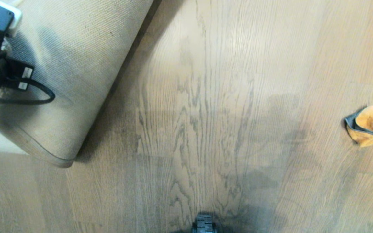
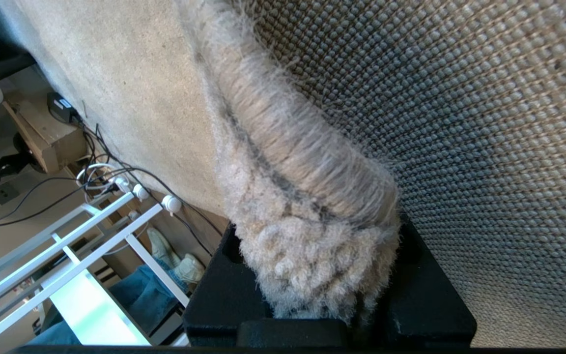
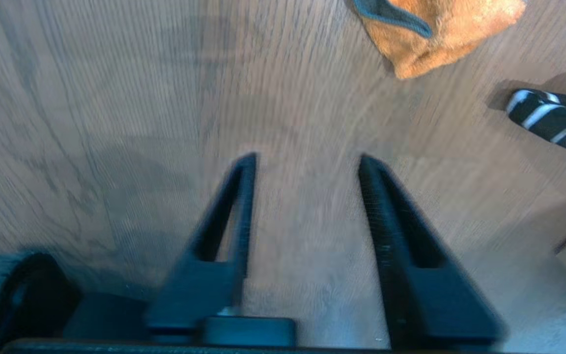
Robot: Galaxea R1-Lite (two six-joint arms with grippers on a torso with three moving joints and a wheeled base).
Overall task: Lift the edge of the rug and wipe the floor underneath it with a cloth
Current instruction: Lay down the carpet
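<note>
A: Where's the rug edge (image 1: 60, 155) rn?

B: Folded back off the floor (image 1: 206, 113), woven tan backing facing up. In the head view its rounded corner sits twd the near left, w/ a dark shadow along the fold.

A: Who's got it?

B: Left gripper (image 2: 322, 295). Wrist view shows the black jaws clamped tight on the fluffy pale border, pile bunched up betw. them. The arm shows at the far left in the head view, cables looping over the backing.

A: And the cloth (image 1: 371, 124)?

B: Lying on the floor at the far right, crumpled, orange-yellow w/ dark grey trim. Nothing's touching it. Well apart from the rug, bare planks betw. them.

A: Right gripper (image 3: 307, 162)?

B: Only in its own wrist view. Fingers parted w/ a clear gap, nothing betw. them, just floor below. The cloth lies ahead of the tips, off to one side, not touching. Pic's blurred.

A: Anything else?

B: A black obj. w/ white stripes (image 3: 553, 120) near the cloth, can't tell what it is. A person's legs in jeans (image 2: 140, 295) beside a white frame (image 2: 81, 236), beyond the rug in the left wrist view.
</note>
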